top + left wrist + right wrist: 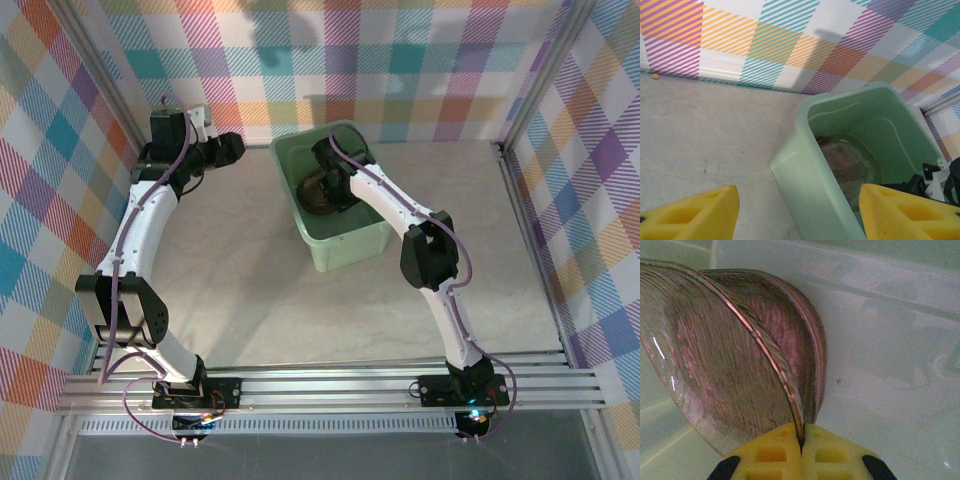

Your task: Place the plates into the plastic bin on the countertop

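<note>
The mint-green plastic bin (345, 245) stands at the back middle of the countertop (250, 280). My right gripper (335, 180) reaches down inside it among the smoky brown plates (312, 197). In the right wrist view the right gripper (801, 432) is shut on the rim of one tilted plate (720, 365); a stack of further plates (807, 335) leans just behind it over the bin's floor (890, 350). My left gripper (232, 148) hovers left of the bin, open and empty (800, 217) beside the bin's back corner, with plates (850, 165) lying inside.
Plaid walls (300, 60) close in the back and both sides. Metal frame rails (530, 200) run along the right edge and the front. Bare marble counter (705, 130) lies left of the bin and in front of it.
</note>
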Tool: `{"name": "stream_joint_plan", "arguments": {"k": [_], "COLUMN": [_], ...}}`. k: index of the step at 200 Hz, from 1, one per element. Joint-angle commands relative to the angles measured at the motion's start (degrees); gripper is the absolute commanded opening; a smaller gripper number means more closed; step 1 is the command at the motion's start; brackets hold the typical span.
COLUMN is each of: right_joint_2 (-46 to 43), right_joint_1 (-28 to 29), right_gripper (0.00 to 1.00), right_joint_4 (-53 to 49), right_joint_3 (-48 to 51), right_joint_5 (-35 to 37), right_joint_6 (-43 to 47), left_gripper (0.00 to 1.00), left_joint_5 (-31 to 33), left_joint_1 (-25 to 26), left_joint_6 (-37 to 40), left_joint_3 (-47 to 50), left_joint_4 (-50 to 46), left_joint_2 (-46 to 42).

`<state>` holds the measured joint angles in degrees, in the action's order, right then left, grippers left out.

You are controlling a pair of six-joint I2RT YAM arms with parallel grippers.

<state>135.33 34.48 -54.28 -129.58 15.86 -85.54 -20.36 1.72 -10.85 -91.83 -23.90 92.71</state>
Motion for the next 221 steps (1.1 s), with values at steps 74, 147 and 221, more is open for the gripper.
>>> {"name": "stream_joint_plan", "arguments": {"k": [74, 147, 221], "right_joint_2": [1.52, -1.41, -9.64], "right_joint_1": [0.24, 0.30, 1.49], "right_gripper": [0.14, 0.56, 0.92], "right_joint_4": [2.21, 3.91, 8.52], "right_joint_3": [1.70, 3.54, 6.95], "right_joint_5": [0.75, 2.47, 5.31], "right_joint_6": [1.01, 4.56, 17.70], "left_gripper": [0.65, 0.65, 0.64], "left_joint_5": [-0.96, -2.05, -2.95], "left_joint_1": [-0.70, -0.75, -0.59], "left_joint_6": [0.28, -1.27, -3.89], "left_joint_3": [1.88, 2.21, 2.66], "left_joint_4": [-0.36, 0.48, 1.75], "left_joint_2": [-2.80, -2.88, -2.62]}}
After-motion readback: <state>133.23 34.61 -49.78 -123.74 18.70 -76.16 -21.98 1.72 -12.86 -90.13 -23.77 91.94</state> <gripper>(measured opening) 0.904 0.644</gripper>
